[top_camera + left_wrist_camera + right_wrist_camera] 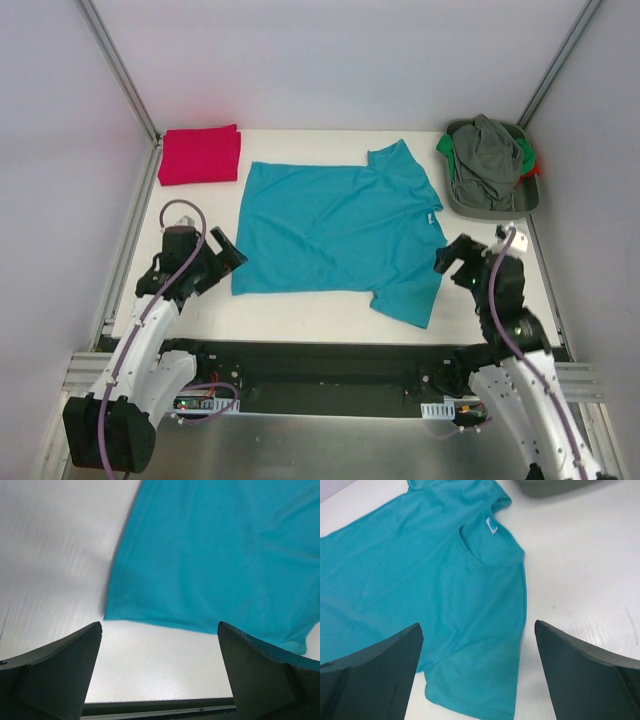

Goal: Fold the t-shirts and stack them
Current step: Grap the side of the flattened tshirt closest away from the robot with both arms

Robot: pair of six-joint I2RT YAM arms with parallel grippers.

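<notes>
Left gripper: jaws wide apart, nothing between them. It hangs low over the table. Just ahead of its fingertips lies the hem corner of the teal t-shirt, flat on the surface and not touched.

Right gripper: jaws equally wide, empty. Directly in front of it and slightly to its left are the near sleeve and the collar, with the white neck label facing up. There is no contact here either.

The teal t-shirt lies spread between the two grippers, with its sleeves out and no fold in it.

Beyond the left gripper, at the far corner of the table, the red t-shirt sits as a neat folded rectangle. Beyond the right gripper stands a bin with a grey garment heaped in it. Green and red cloth shows at its edges.

Judgement: one shirt is folded and placed. The teal one is laid out but its folding has not begun, and it remains to be stacked on the red. The bin suggests more shirts are waiting, so the task looks well short of halfway.
</notes>
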